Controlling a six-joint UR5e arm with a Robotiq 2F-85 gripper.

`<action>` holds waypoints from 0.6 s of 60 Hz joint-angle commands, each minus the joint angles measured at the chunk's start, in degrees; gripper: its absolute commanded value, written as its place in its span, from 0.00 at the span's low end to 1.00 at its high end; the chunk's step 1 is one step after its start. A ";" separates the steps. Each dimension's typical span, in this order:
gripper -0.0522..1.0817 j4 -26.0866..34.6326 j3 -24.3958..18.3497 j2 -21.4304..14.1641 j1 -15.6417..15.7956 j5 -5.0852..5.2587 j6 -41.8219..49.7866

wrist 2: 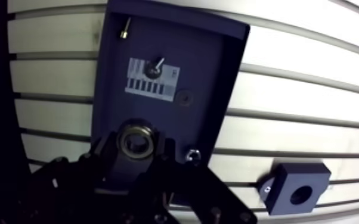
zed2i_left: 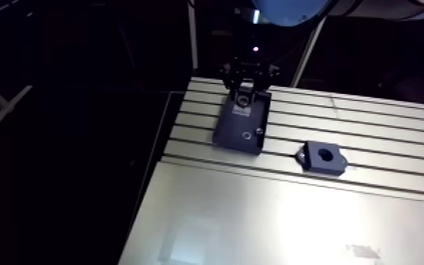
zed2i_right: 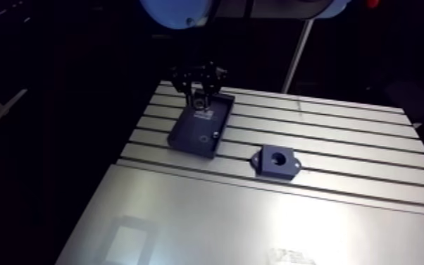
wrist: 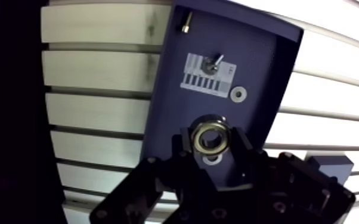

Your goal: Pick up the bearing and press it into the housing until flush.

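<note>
Your tool (wrist: pixel 212 140) is clenched on the bearing (wrist 2: pixel 135 138), with the metal ring pinched between its two fingers over one end of the dark blue tray (wrist: pixel 259 65). From the wrist view you cannot quite tell whether the ring touches the tray floor. The housing (zed2i_left: pixel 327 163), a dark block with a round bore, sits on the slotted desk (zed2i_left: pixel 370 120), beside the tray and well apart from it.

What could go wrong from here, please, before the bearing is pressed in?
The jaws pinch the bearing only by its round rim, so it may slip or tilt. The housing sits apart from the tray with no clamp visible; a tilted press could jam or shove it.
</note>
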 commanded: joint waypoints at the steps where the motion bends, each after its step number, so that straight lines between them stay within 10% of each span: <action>1: 0.59 4.20 -0.01 -5.22 -3.07 0.16 -2.19; 17: 0.59 7.46 1.94 -9.14 -6.18 -0.33 -9.67; 28: 0.59 7.36 6.33 -13.05 -10.77 -4.10 -17.74; 36: 0.59 7.37 8.54 -15.11 -11.51 -4.21 -18.62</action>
